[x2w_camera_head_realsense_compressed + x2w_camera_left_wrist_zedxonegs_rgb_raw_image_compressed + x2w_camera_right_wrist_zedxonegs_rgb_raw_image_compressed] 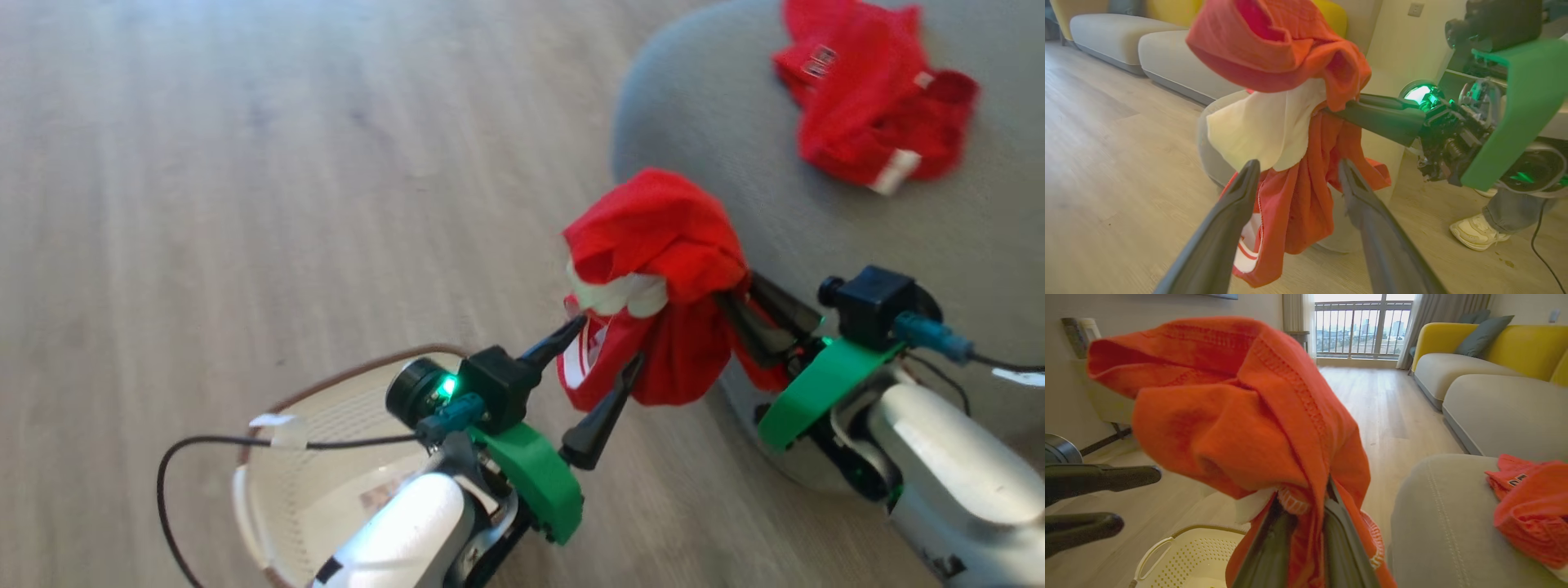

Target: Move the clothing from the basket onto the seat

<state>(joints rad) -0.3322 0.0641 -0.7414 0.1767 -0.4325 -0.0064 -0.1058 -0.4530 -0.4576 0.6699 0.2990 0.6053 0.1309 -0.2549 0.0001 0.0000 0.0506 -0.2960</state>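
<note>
One piece of the red clothing [661, 245] hangs bunched in the air between the basket and the seat, white stripe showing. My right gripper [729, 300] is shut on it from the right; in the right wrist view its fingers [1274, 543] pinch the fabric [1229, 416]. My left gripper [609, 340] is open, its fingers [1237, 204] standing on either side of the garment's hanging lower fold [1298, 204]. A second piece of red clothing [873, 106] lies crumpled on the grey seat [718, 122]. The cream basket [343, 380] sits on the floor under my left arm.
Pale wood floor [245, 163] stretches to the left. A person's shoe [1478, 232] and trouser leg stand beyond my right arm. Grey and yellow sofas [1486, 371] line the far side. A black cable [188, 445] loops past the basket.
</note>
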